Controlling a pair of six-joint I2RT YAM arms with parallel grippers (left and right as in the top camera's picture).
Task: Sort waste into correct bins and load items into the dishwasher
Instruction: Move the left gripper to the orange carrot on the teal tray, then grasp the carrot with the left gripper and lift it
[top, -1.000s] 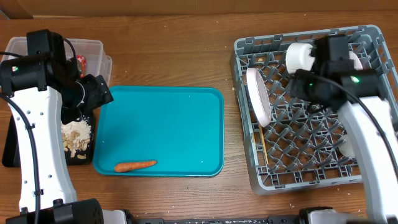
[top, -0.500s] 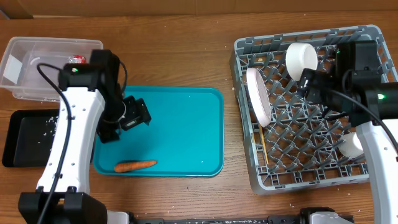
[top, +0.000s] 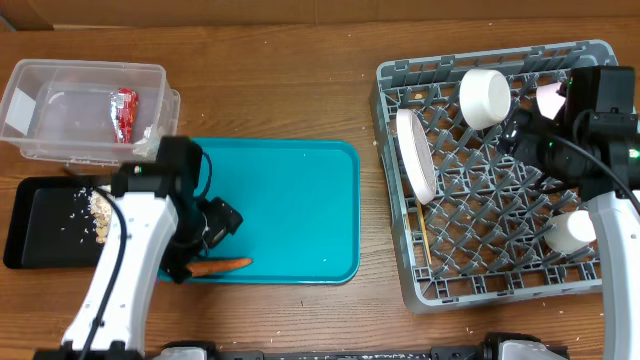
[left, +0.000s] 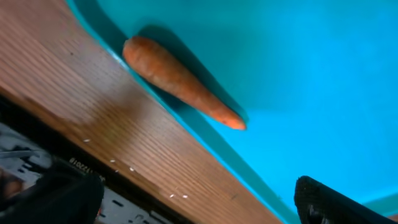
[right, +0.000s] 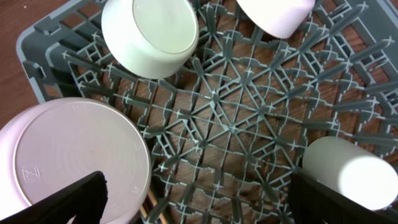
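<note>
A small orange carrot (top: 218, 266) lies at the front left edge of the teal serving tray (top: 290, 200). It also shows in the left wrist view (left: 180, 81). My left gripper (top: 212, 228) hangs just above it, open and empty (left: 199, 208). The red-and-silver wrapper (top: 125, 113) lies in the clear tub (top: 90, 66). Beige scraps (top: 100, 214) lie in the black tray (top: 45, 240). The grey dish rack (top: 500, 290) holds the plate (top: 415, 155), white bowl (top: 485, 97), pinkish bowl (top: 553, 100), cup (top: 570, 232) and chopsticks (top: 425, 245). My right gripper (top: 528, 135) is open over the rack floor (right: 230, 124).
The right wrist view shows the plate (right: 74, 155), white bowl (right: 149, 37), pinkish bowl (right: 273, 12), cup (right: 348, 171) and chopstick ends (right: 152, 208). Small crumbs lie on the table's front edge (left: 124, 168). The tub and black tray sit at the far left.
My left arm has swung from over the tub and black tray to the front of the teal tray, above the carrot. My right arm has drawn back to the right over the rack.
</note>
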